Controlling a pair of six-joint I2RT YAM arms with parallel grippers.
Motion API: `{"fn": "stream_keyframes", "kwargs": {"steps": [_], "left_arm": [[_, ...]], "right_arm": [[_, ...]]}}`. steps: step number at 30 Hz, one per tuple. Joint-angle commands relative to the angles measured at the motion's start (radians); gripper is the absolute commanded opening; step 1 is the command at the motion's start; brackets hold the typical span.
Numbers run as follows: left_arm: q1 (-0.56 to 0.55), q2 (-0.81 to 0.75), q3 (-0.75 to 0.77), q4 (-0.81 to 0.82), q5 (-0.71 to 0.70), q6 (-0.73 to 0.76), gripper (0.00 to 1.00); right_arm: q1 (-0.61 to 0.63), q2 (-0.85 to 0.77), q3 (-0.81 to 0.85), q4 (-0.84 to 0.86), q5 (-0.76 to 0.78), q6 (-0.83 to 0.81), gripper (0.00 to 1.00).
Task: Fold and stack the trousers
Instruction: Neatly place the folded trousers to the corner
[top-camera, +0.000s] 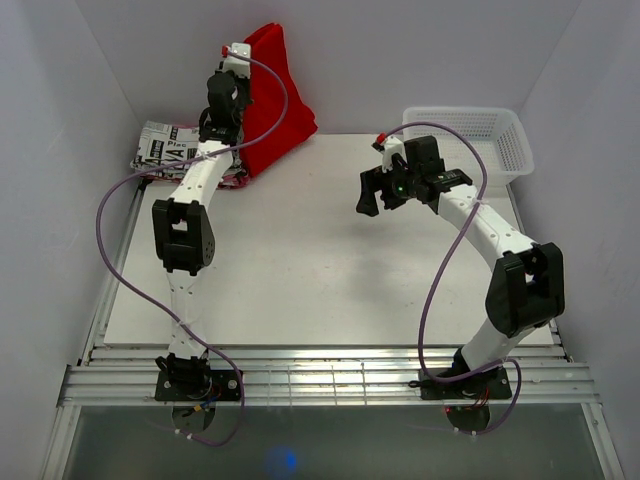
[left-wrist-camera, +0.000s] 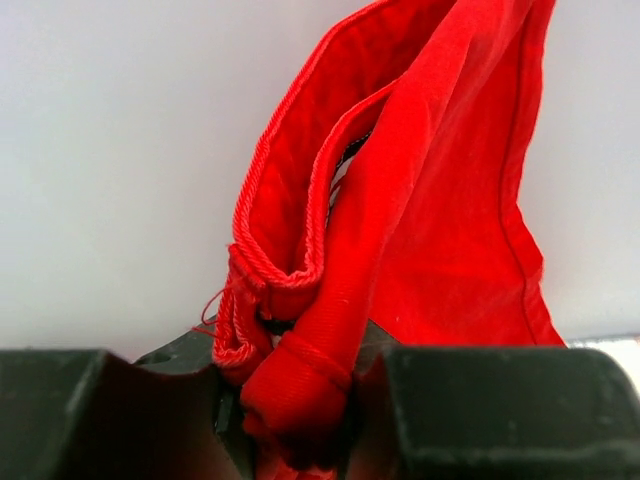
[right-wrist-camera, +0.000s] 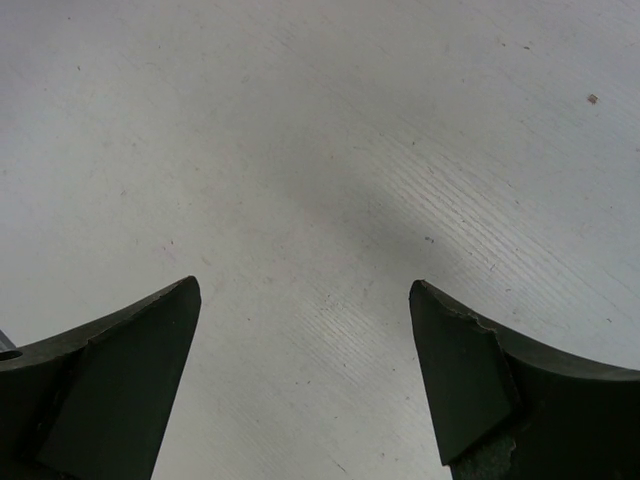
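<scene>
My left fingers (left-wrist-camera: 480, 410) pinch just a bunched edge of the red trousers (left-wrist-camera: 440, 230), so I fear it slips free. My right fingers (right-wrist-camera: 110, 390) stand wide, empty.

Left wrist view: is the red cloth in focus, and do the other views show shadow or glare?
Left wrist view: the trousers are sharp and evenly lit, the left gripper dark and blurred. Right wrist view: a soft diagonal shadow crosses the table, grain sharp. Top external view: even light, one blue glare spot near the bottom edge.
</scene>
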Motion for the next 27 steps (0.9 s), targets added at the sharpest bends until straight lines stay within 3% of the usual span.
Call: {"fn": "stream_keyframes", "kwargs": {"steps": [1,8,17,27], "left_arm": [[0.003,-0.114,0.101,0.097,-0.146,-0.039,0.0],[0.0,-0.171,0.003,0.107,-0.347,-0.101,0.0],[0.046,-0.186,-0.1,0.261,-0.609,-0.038,0.0],[0.167,-0.163,-0.108,0.319,-0.683,-0.087,0.0]], "right_arm": [[-0.004,0.015,0.051,0.015,-0.03,0.003,0.9],[-0.004,0.038,0.065,0.023,-0.053,0.014,0.9],[-0.004,0.044,0.073,0.021,-0.064,0.019,0.9],[-0.004,0.041,0.076,0.017,-0.058,0.016,0.9]]}}
